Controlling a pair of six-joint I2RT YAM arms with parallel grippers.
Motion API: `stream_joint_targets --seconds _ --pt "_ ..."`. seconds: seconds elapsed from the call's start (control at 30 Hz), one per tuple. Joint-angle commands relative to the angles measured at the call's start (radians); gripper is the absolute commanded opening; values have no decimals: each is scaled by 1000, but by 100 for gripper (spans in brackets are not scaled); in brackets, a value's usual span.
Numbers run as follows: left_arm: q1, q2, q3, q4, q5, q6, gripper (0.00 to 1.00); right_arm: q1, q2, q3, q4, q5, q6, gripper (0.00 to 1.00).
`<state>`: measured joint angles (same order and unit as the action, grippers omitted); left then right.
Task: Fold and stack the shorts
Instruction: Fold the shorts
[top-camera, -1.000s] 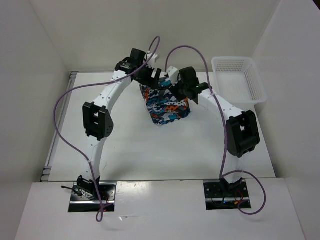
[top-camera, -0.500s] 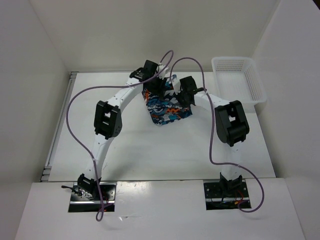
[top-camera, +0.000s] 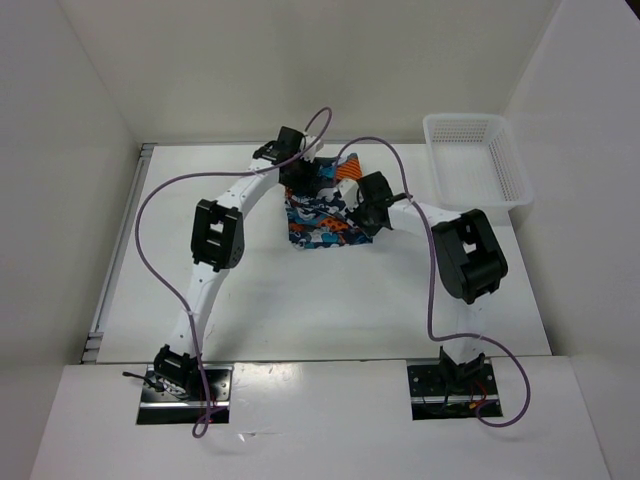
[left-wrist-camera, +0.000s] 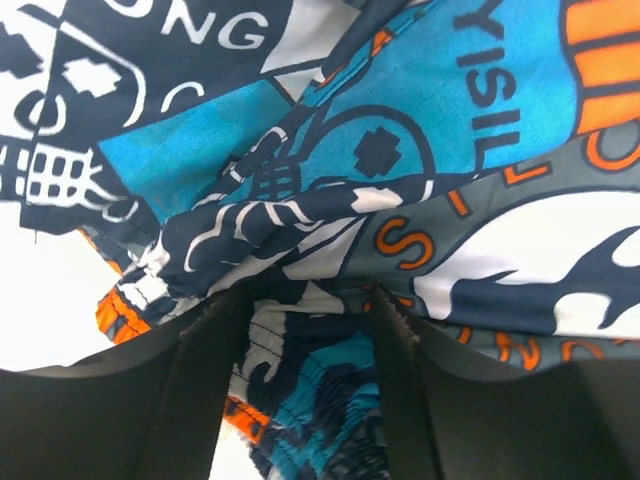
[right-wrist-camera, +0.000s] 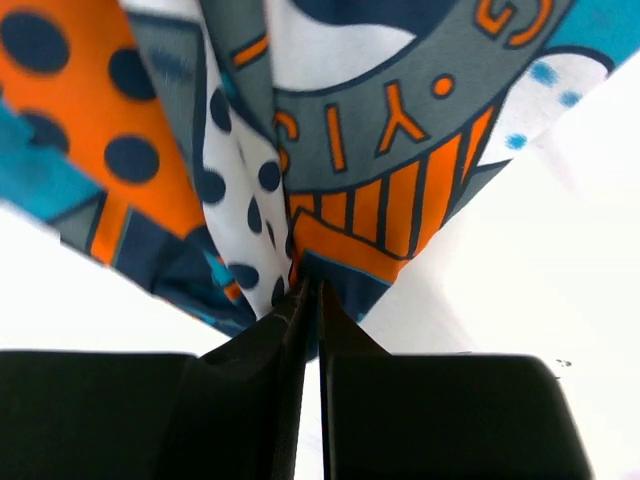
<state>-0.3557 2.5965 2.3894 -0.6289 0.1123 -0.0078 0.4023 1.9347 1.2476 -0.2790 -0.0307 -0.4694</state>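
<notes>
A: On the table (top-camera: 300, 300), top view: where are the shorts (top-camera: 318, 218)?
B: Far-centre, crumpled; left wrist: left claw (left-wrist-camera: 305, 295) half-spread around bunched cloth, grip unclear; right wrist: right claw (right-wrist-camera: 310, 290) nearly closed, pinching a fold.

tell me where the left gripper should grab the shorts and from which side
Probably the bunched, gathered edge of the shorts, taken from above on their left side. It forms a thick ridge right between the fingers of the left gripper, and the right gripper pinches a fold on the other side.
</notes>
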Motion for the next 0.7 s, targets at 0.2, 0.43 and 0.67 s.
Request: stream_joint_targets --seconds 0.2,0.43,0.67 --pt "34 -215 -18 -48 182 8 68 24 -123 35 -140 -93 15 10" --pt "-54 -319 -326 -9 104 8 69 24 -132 67 -149 -153 92 14" --pt "-72 -277 -507 29 0 8 66 24 -114 23 -127 -140 81 18"
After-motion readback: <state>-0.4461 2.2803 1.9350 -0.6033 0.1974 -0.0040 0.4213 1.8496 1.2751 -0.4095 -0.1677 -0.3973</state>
